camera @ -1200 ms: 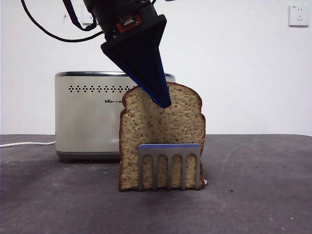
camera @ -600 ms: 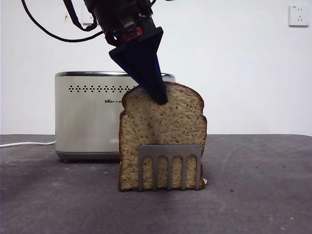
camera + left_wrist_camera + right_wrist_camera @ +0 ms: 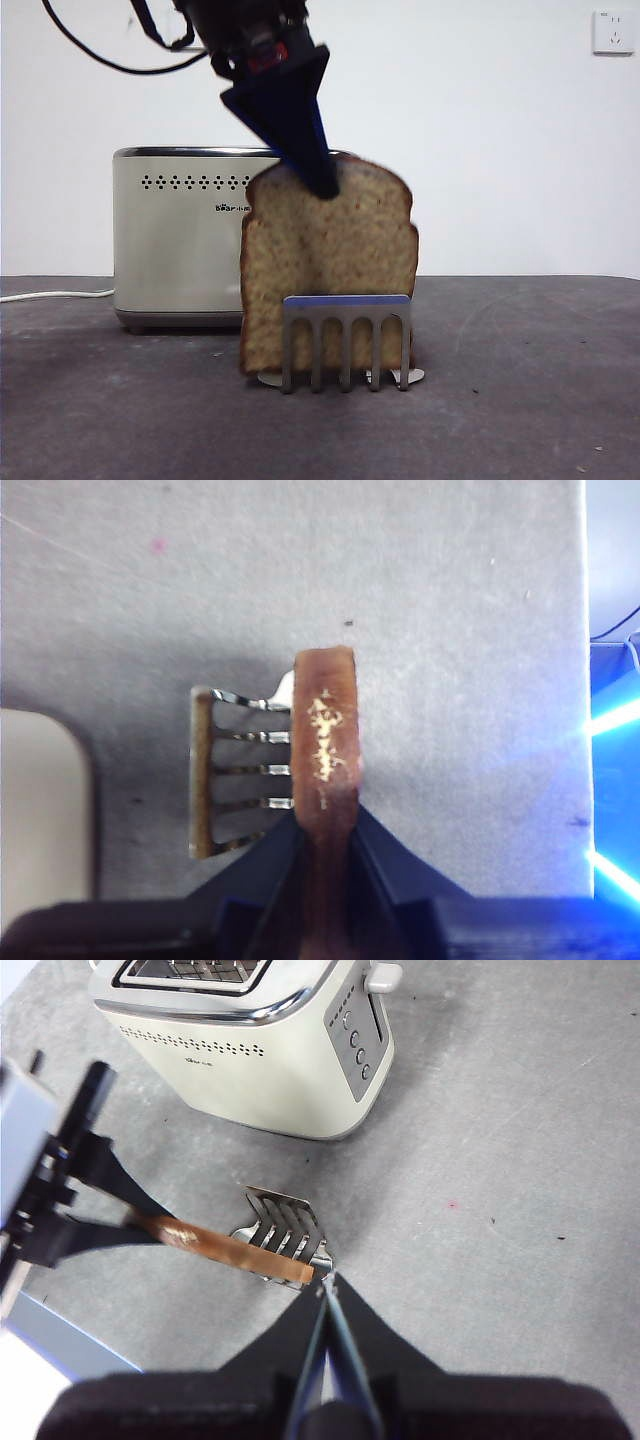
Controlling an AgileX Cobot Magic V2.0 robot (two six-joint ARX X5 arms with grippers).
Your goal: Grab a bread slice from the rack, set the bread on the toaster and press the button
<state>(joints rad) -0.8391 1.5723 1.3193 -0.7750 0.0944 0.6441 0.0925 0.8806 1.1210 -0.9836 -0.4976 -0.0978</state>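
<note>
Left gripper (image 3: pixel 322 185) pinching one slice of bread (image 3: pixel 328 270), now lifting it higher from one rack (image 3: pixel 346 340); one toaster (image 3: pixel 180 235) behind rack; right gripper (image 3: pixel 327 1295) pressed together.

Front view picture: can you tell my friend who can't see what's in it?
A dark blue-black left gripper pinches the top of a brown slice of bread that stands behind a small steel rack on a grey table. A cream toaster stands behind it, against a white wall.
</note>
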